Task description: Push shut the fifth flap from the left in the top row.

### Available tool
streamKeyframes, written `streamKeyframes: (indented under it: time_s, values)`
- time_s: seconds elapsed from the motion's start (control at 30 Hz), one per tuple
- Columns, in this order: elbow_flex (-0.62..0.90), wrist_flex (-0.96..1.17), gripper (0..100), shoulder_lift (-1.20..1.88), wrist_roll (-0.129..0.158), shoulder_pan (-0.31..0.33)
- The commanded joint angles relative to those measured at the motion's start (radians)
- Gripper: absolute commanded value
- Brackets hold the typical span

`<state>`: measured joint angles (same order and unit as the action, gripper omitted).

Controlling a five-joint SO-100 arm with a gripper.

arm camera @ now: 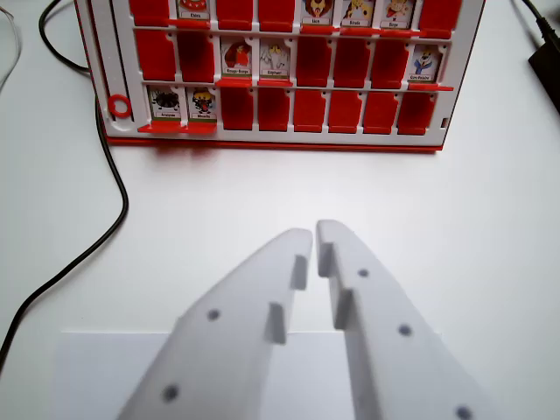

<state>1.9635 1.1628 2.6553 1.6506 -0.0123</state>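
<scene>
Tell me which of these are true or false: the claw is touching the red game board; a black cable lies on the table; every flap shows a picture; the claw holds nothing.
1. The gripper is touching the red game board. False: white table shows between them.
2. A black cable lies on the table. True; it runs down the wrist view's left.
3. Every flap shows a picture. False: only some do, like the picture flap in the lowest visible row; many are plain red.
4. The gripper holds nothing. True; its fingertips are nearly together with nothing between.
</scene>
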Motion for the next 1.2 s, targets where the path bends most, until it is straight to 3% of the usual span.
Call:
streamKeyframes:
  time_s: [0.0,0.53,1.17]
  values:
    - [-0.044,-0.041,0,-0.012,0.000,0.014]
    - [0.020,-0.158,0,-0.112,-0.012,0.052]
    - [-0.025,-0.400,0,-0.502,-0.038,0.058]
